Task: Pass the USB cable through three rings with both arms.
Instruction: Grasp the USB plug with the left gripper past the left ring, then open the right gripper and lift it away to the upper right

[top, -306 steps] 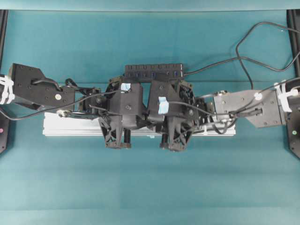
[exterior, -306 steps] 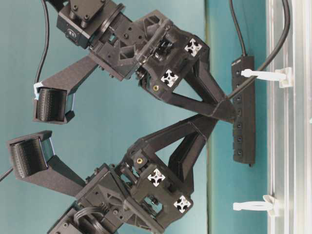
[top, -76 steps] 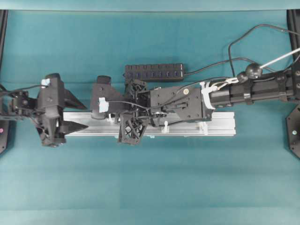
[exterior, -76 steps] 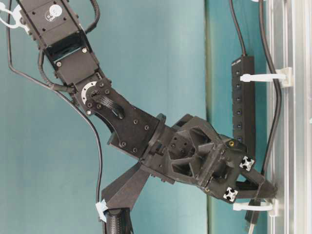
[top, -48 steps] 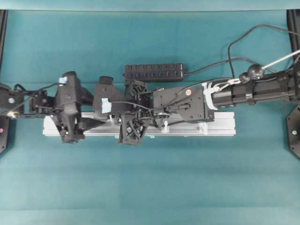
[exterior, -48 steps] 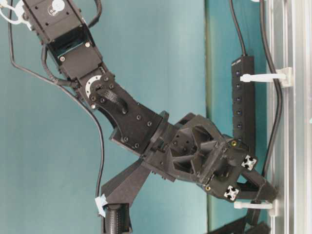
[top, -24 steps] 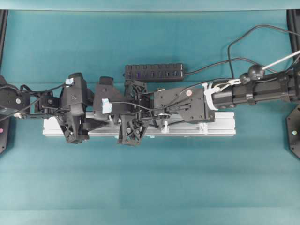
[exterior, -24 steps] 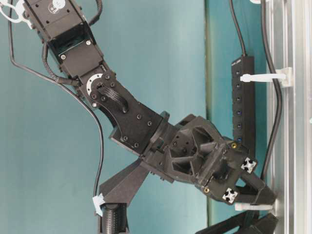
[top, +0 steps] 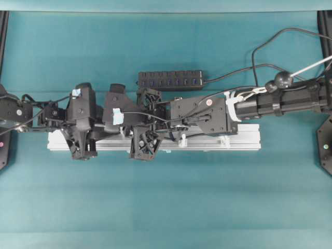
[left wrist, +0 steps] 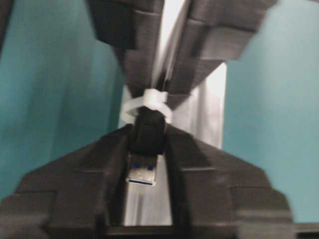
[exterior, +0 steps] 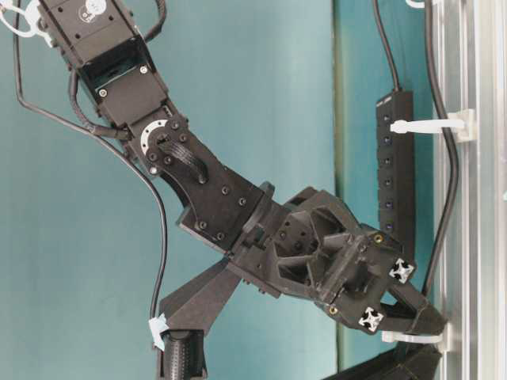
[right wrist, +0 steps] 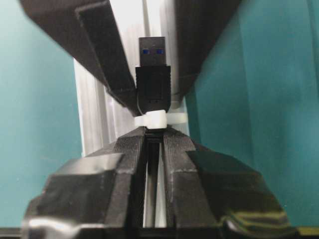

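Two black robot arms met over a silver rail (top: 238, 140) lying across a teal table (top: 166, 207), seen from overhead. The left gripper (left wrist: 145, 149) reached in from 9 o'clock and the right gripper (right wrist: 153, 144) from 3 o'clock, their tips meeting at the leftmost white ring (left wrist: 149, 102).

In the left wrist view, the cable's black plug (left wrist: 147, 137) had passed through that ring and sat between the left fingers (left wrist: 94, 164), metal tip pointing toward 6 o'clock. The fingers stood close on either side of the plug body; motion blur made it impossible to tell whether they pinched it.

In the right wrist view, the right gripper's fingers (right wrist: 177, 149) were pressed together at 6 o'clock of the ring (right wrist: 159, 119), clamped on the cable just behind the plug (right wrist: 152, 84), which pointed toward 12 o'clock.

From table level, the black cable (exterior: 451, 182) ran along the rail and through a second white ring (exterior: 428, 124) near 2 o'clock. A black multi-port hub (top: 170, 80) lay on the table just beyond the rail at 12 o'clock of the grippers. Two more white rings (top: 182, 140) stood on the rail beside the right arm's wrist.
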{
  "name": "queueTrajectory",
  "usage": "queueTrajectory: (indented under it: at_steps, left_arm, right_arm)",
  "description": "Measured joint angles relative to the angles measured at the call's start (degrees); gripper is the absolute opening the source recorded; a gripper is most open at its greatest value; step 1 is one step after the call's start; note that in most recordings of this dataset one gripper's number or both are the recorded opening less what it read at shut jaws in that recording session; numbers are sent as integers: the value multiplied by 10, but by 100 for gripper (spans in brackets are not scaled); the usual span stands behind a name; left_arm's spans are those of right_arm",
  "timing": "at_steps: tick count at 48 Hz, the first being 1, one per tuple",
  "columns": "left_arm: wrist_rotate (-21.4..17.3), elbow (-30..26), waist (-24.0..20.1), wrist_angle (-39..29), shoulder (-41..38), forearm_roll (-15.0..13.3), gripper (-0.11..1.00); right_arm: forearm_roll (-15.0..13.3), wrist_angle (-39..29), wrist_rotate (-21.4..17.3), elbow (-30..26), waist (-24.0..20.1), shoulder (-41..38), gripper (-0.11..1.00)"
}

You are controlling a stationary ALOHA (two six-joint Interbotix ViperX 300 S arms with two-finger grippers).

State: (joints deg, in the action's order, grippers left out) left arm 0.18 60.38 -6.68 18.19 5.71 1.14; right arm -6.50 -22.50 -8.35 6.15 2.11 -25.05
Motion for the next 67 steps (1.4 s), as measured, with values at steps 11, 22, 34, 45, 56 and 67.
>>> queueTrajectory:
  at_steps: [11, 22, 34, 45, 56, 67]
  left_arm:
    - [3, 0, 0, 0, 3, 1, 21]
    - [7, 9, 0, -8, 14, 0, 21]
    - [10, 28, -4, -31, 40, 0, 21]
    - [10, 31, -2, -47, 51, 0, 21]
    - [11, 32, -3, -59, 67, 0, 21]
    - [11, 37, -3, -97, 100, 0, 21]
  right_arm:
    - [0, -1, 0, 1, 0, 3, -9]
    - [0, 5, 0, 13, 0, 14, -8]
    - [0, 0, 1, 25, -4, 26, 8]
    - [0, -1, 1, 34, -9, 32, 67]
    - [0, -2, 1, 38, -9, 37, 83]
    - [-1, -9, 1, 54, -2, 69, 83]
